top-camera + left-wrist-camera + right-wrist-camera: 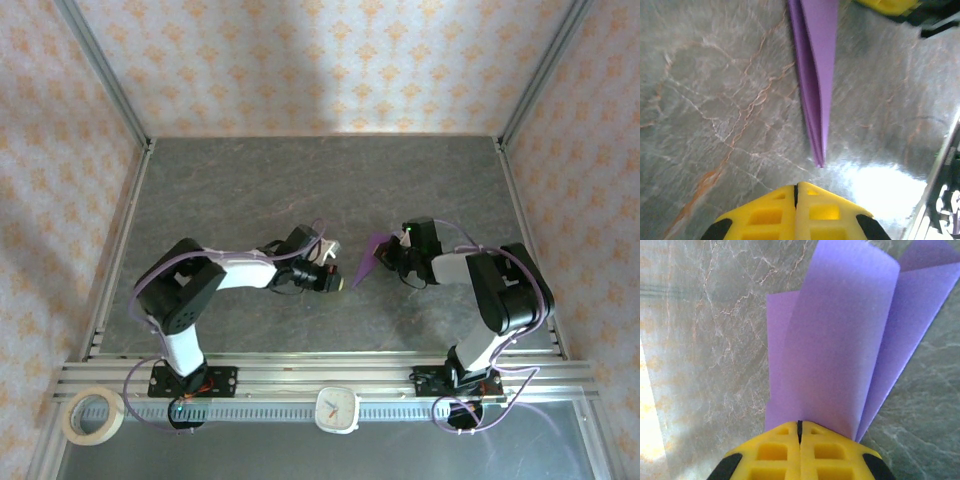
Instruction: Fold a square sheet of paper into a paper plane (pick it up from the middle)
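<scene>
Yellow right pincer (800,426) is clamped on the paper plane (840,340), its layers fanning toward 12 o'clock. Left pincer (796,190) is closed and empty, with the plane's tip just beyond at 12 o'clock. Folding looks nearly finished; the next move probably calls for a gentle release onto the tabletop (715,100).

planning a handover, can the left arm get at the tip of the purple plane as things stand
Probably yes: the paper plane points its tip at the left gripper, with just bare table between. The right gripper pinches the far end. The left jaws are shut, so they must open first.
</scene>
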Motion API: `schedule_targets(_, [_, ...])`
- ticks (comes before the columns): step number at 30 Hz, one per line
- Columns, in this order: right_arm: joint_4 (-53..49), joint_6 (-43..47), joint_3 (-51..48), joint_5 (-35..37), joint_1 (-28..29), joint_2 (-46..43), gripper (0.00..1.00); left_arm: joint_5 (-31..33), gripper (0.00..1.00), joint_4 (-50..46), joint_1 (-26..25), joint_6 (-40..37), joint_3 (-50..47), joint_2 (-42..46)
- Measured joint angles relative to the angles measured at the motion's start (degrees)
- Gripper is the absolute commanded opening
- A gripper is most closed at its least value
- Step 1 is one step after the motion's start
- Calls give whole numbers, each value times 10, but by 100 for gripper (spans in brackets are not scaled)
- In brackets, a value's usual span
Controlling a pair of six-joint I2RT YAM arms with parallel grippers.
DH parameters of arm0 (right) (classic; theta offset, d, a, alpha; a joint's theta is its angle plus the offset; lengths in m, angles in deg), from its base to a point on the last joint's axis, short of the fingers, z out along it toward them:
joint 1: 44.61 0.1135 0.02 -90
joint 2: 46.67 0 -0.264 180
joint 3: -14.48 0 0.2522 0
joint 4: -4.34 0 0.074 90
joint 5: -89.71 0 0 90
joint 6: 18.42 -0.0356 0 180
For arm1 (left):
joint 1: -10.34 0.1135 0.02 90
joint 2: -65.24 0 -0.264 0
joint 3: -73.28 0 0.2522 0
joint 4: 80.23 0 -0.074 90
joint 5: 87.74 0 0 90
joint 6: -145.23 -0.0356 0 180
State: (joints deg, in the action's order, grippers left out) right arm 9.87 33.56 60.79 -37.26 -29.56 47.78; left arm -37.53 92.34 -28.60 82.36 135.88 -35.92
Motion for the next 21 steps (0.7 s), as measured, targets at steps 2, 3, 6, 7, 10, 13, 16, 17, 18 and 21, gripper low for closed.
schedule_targets(2, [1,0,-7,-5,1,-5,0,-1,0,-8,1,0,12,16])
schedule_targets(3, [1,0,-11,-6,3,-9,0,-2,0,-9,0,0,22,16])
schedule_targets(6, [0,-2,-21,-9,15,-19,0,-2,0,-13,-1,0,62,-2])
schedule_targets(7, [0,-3,-23,-10,20,-21,0,-2,1,-16,-2,0,77,-13])
schedule_targets(10, [2,-13,-32,-12,35,-27,0,1,1,-31,-9,-2,112,-49])
schedule_targets(13, [5,-20,-38,-13,44,-31,0,10,1,-50,-25,-2,136,-82])
schedule_targets(16, [14,-29,-43,-13,47,-32,0,16,1,-61,-35,-2,148,-106])
schedule_targets(17, [16,-32,-44,-14,48,-32,0,17,2,-63,-36,-2,150,-113])
schedule_targets(18, [18,-33,-45,-14,48,-32,0,17,2,-65,-36,-2,152,-117])
schedule_targets(21, [26,-38,-49,-14,50,-32,0,18,2,-68,-36,0,158,-126])
